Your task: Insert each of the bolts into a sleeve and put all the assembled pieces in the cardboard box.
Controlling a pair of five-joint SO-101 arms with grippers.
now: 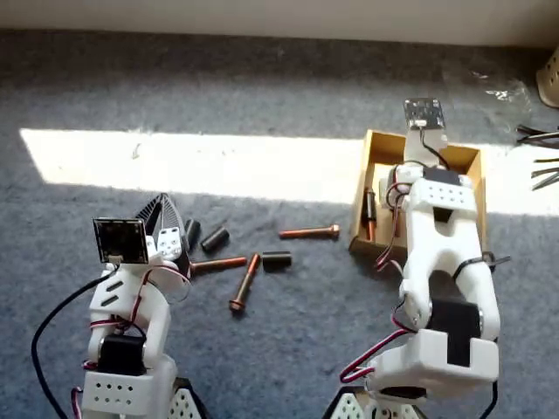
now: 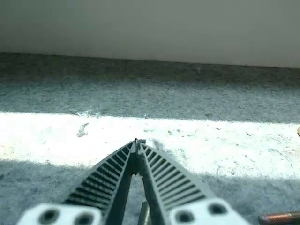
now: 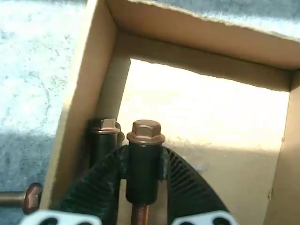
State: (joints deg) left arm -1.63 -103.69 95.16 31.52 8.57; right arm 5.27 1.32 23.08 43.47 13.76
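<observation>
My right gripper (image 3: 143, 158) is shut on a black sleeve with a copper bolt through it (image 3: 143, 161), held inside the cardboard box (image 3: 84, 93). A second assembled piece (image 3: 104, 140) lies beside it along the box wall and is also seen from above (image 1: 370, 214). My left gripper (image 2: 136, 143) is shut with nothing in it, raised over the carpet (image 1: 166, 211). Loose copper bolts lie on the carpet: one (image 1: 310, 232) near the box, two (image 1: 244, 281) (image 1: 218, 262) closer to the left arm. Loose black sleeves (image 1: 276, 260) (image 1: 215, 238) (image 1: 192, 231) lie among them.
The right arm (image 1: 441, 236) stretches over the cardboard box (image 1: 380, 144). A bright sunlit band (image 1: 201, 161) crosses the grey carpet. Dark cables (image 1: 537, 135) lie at the far right edge. A wall runs along the back.
</observation>
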